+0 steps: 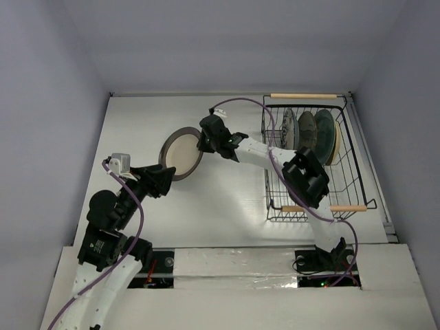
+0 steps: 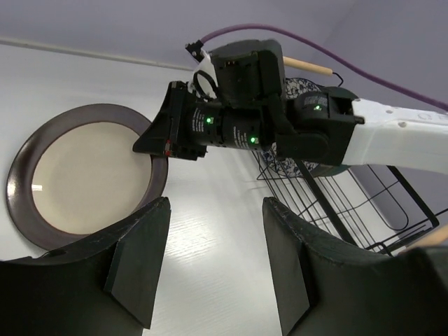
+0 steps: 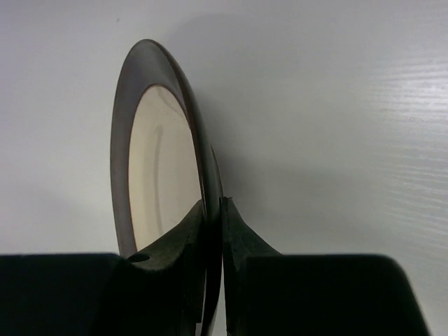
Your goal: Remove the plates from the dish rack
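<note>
Tan plate [image 1: 182,152] pinched at the rim by right gripper [image 3: 213,204], well clear of dish rack [image 1: 304,95]; left gripper [image 2: 217,203] gaping wide beside it, contact unclear; racked plates [image 1: 306,130] partly hidden behind right arm [image 1: 302,175].

A dark-rimmed plate [image 1: 181,152] with a cream centre stands on edge above the counter [image 1: 227,199], left of the dish rack [image 1: 282,212]. The right gripper [image 1: 204,141] pinches its rim. The rack, black wire with two light wooden rod handles, sits at the counter's right side. Several plates stand upright in its far end, side by side, among them a floral plate [image 1: 289,127], a dark plate [image 1: 307,130] and a teal plate [image 1: 324,135].
</note>
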Controlling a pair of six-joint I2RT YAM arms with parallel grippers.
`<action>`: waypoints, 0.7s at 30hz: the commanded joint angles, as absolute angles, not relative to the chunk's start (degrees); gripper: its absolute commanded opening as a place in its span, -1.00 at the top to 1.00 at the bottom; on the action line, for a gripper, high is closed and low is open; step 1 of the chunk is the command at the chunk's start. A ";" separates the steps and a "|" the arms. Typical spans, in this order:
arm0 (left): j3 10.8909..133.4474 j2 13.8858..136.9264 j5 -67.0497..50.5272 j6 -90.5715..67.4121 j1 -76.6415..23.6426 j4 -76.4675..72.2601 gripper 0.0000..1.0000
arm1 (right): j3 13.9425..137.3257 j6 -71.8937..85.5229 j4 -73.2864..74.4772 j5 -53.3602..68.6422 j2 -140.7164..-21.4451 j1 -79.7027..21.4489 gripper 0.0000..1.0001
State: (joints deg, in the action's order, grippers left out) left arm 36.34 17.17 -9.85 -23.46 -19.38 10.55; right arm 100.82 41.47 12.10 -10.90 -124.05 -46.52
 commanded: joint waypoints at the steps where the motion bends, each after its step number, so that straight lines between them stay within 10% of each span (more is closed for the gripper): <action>1: 35.95 17.84 -10.28 -23.82 -19.07 8.09 -0.04 | 96.43 46.75 -1.29 -10.81 -120.41 -46.41 0.94; 21: 35.86 19.34 -10.63 -23.82 -19.07 8.00 -0.04 | 89.56 36.58 5.96 -14.58 -108.75 -46.41 -0.69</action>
State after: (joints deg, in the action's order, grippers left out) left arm 36.14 18.70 -10.04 -23.49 -19.38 10.55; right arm 87.48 41.91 6.46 -11.62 -119.20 -45.84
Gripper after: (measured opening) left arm 0.520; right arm 0.821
